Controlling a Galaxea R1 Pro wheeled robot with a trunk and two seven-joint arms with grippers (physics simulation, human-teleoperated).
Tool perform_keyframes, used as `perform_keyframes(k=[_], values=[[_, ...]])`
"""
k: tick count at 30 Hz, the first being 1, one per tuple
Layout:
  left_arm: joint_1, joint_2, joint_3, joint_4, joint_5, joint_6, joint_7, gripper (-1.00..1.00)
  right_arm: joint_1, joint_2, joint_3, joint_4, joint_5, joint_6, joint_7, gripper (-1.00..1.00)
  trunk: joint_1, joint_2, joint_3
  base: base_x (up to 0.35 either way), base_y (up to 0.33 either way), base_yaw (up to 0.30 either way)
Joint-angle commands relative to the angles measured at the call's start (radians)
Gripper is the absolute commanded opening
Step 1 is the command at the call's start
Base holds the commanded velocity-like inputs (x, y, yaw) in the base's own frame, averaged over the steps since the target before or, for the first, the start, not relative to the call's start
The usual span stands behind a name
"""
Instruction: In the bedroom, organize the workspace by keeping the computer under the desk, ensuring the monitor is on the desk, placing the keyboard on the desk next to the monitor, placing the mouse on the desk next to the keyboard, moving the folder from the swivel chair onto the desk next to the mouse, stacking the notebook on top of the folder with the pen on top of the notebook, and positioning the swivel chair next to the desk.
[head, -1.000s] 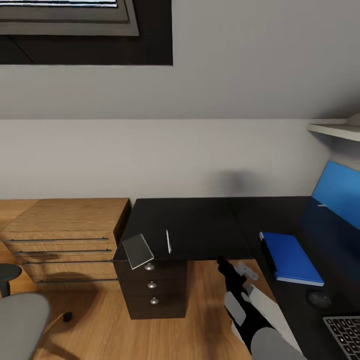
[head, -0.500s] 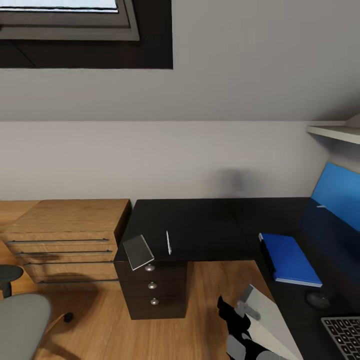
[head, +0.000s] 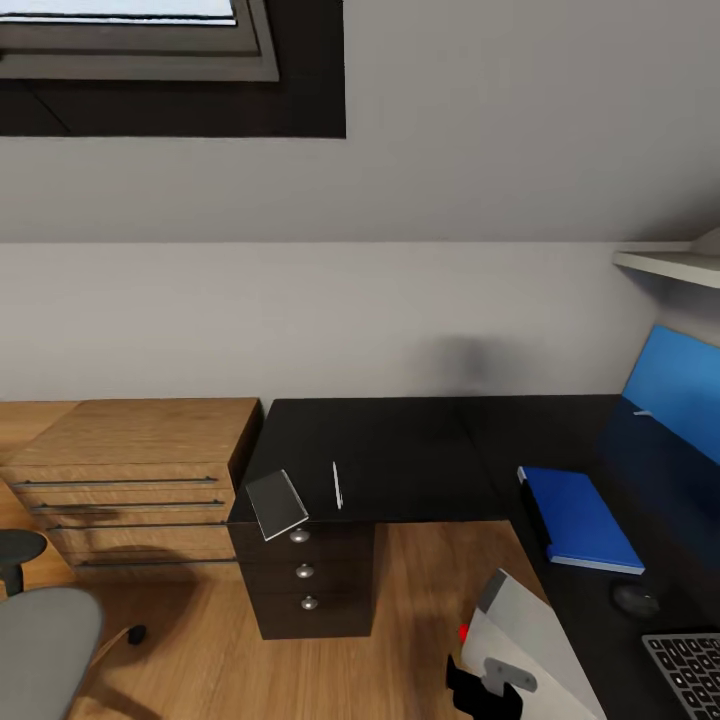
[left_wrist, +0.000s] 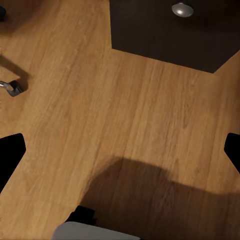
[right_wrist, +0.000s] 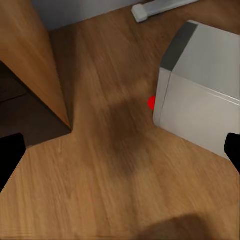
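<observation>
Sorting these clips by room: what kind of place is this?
Probably a home workspace or bedroom study corner: a black L-shaped desk carrying a blue folder and keyboard, a wooden drawer chest and a swivel chair.

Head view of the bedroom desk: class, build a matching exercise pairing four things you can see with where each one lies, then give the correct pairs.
Things:
1. notebook
2. pen
3. folder
4. mouse

Places:
A. on the desk, between the folder and the keyboard
B. lying wholly on the desk just right of the notebook
C. overhanging the desk's front left corner
D. flat on the desk's right wing, in front of the blue monitor

Pairs: 1-C, 2-B, 3-D, 4-A
</observation>
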Motion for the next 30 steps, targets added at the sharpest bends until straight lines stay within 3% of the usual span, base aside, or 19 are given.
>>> perform_keyframes(k=[1,20,30], values=[[-0.001,0.001,-0.008,0.000,0.010,-0.005,0.007,1.00,0.000,0.001,0.009,0.002,0.002,-0.003,-0.006,1.00,0.000,-0.001,-0.001,0.000,0.000,0.000],[-0.001,0.001,-0.012,0.000,0.011,-0.001,0.005,1.00,0.002,0.012,0.010,0.002,0.011,-0.009,-0.005,1.00,0.000,-0.001,-0.001,0.000,0.000,0.000],[-0.001,0.001,-0.012,0.000,0.012,0.000,0.004,1.00,0.002,0.014,0.010,0.002,0.012,-0.009,-0.005,1.00,0.000,-0.001,-0.004,0.033,0.179,0.199]])
